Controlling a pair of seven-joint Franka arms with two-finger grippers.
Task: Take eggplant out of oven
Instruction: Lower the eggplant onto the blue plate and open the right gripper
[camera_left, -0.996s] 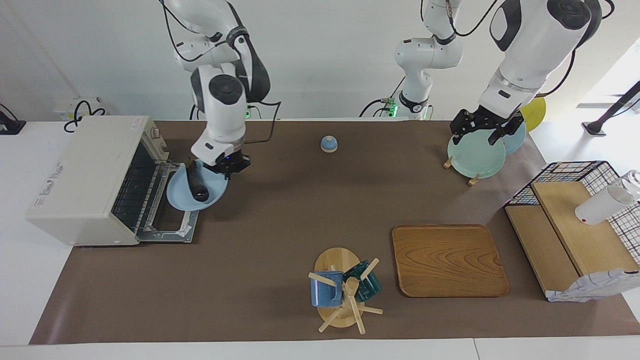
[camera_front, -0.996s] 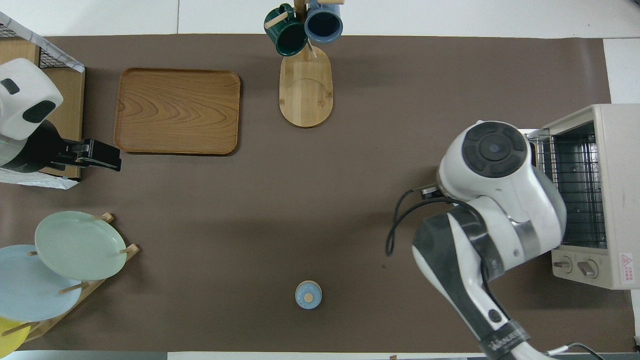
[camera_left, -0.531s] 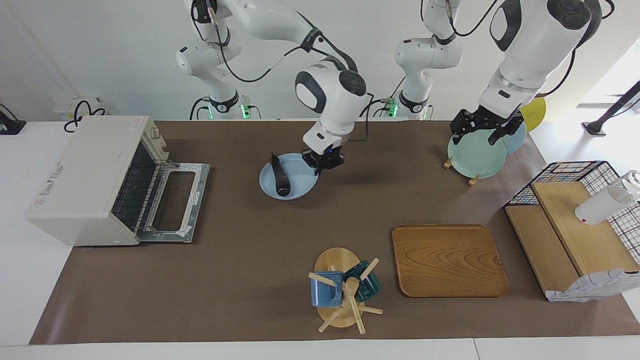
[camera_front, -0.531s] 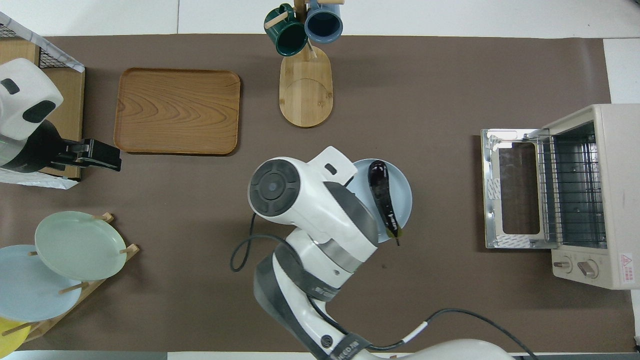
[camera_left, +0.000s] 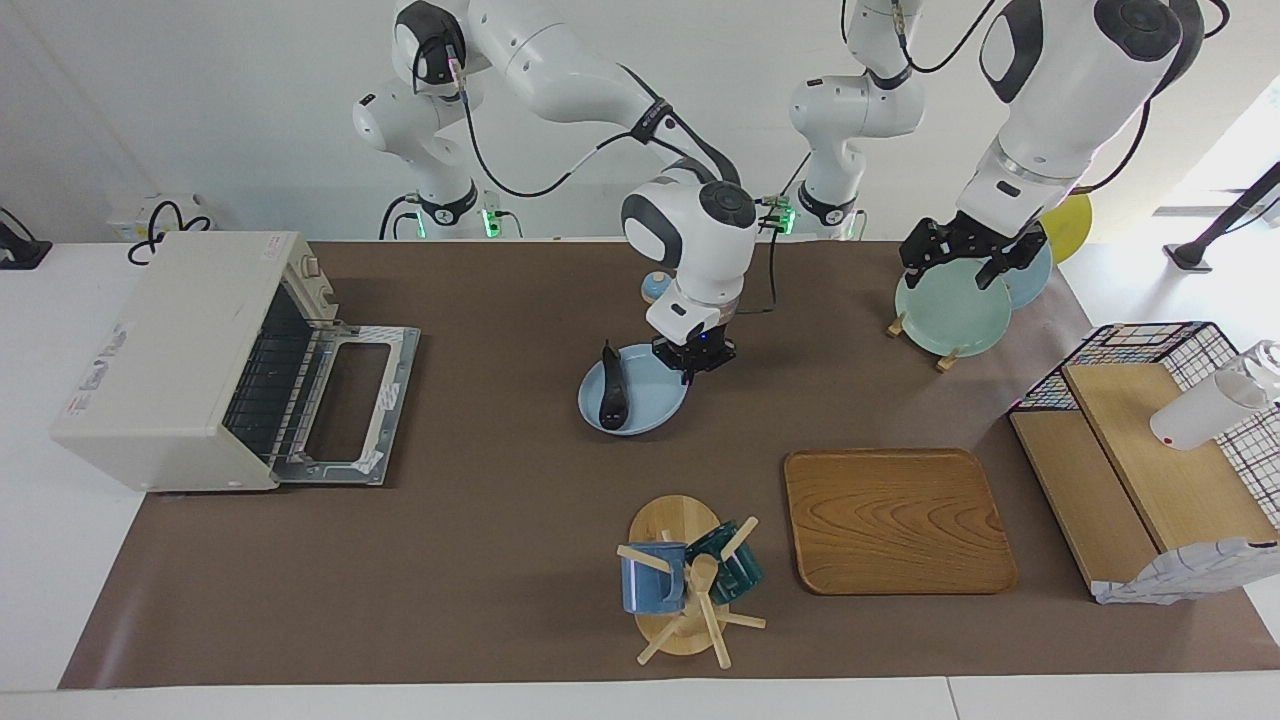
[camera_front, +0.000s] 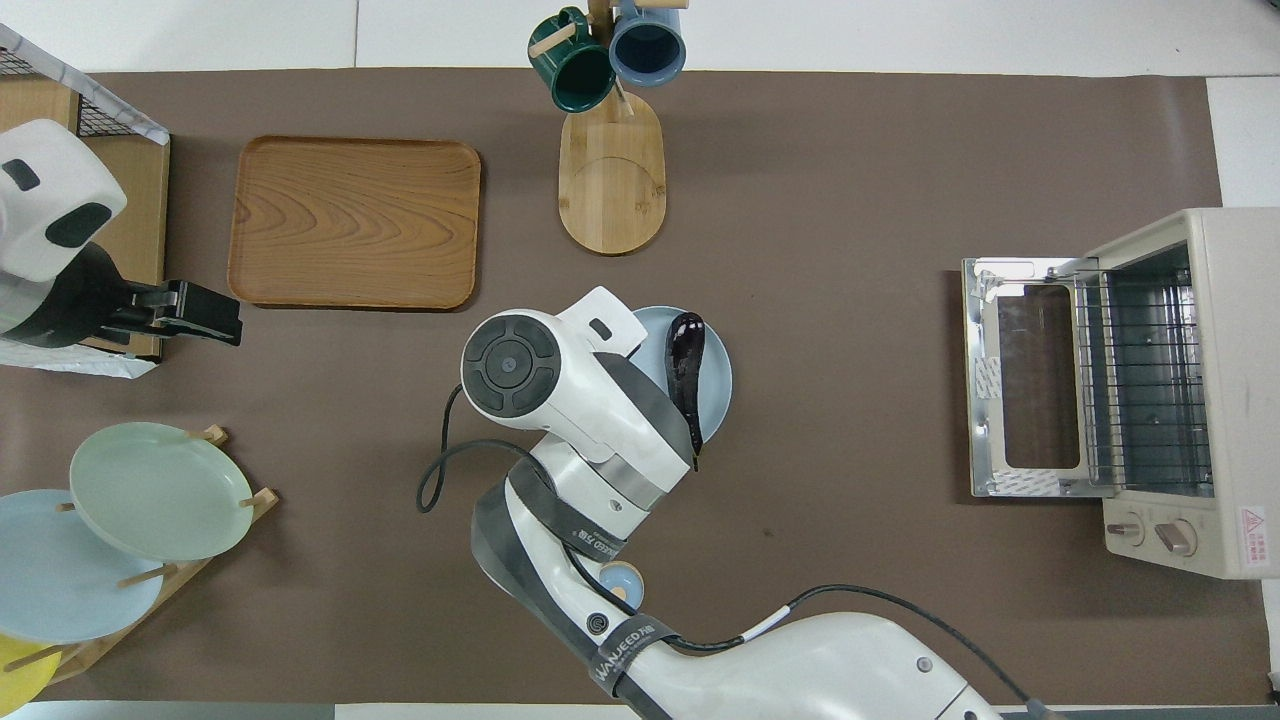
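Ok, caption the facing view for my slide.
Right tool carries blue plate with eggplant, away from open oven.

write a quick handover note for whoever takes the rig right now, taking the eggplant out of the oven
Right pincer: shut on the rim of the light blue plate, over mid-table.
Left pincer: open, waiting beside the wooden shelf.
Eggplant: lying on the light blue plate, out of the oven, whose door hangs open with its rack bare.
Done: eggplant is out.
Left: set the plate down, release.
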